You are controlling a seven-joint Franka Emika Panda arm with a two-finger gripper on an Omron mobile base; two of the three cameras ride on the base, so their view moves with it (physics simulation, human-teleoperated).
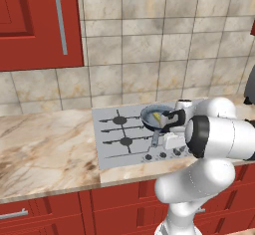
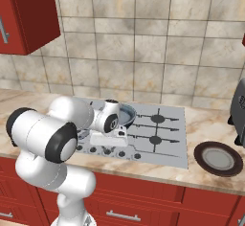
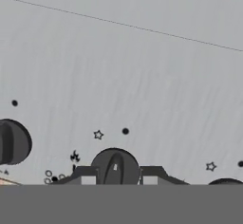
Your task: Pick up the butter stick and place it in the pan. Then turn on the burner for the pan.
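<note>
The pan stands at the back middle of the silver cooktop, hiding the burner under it. The pale yellow butter stick lies inside it. In the right base view the pan is partly hidden behind my hand. My gripper is low over the front row of knobs, to the right of the pan's handle. In the hand view my gripper is open, with a round dark knob between its fingertips.
Two bare burners lie left of the pan. More knobs flank the one at my fingers. A dark plate and a dark appliance sit on the marble counter. Red cabinets hang overhead.
</note>
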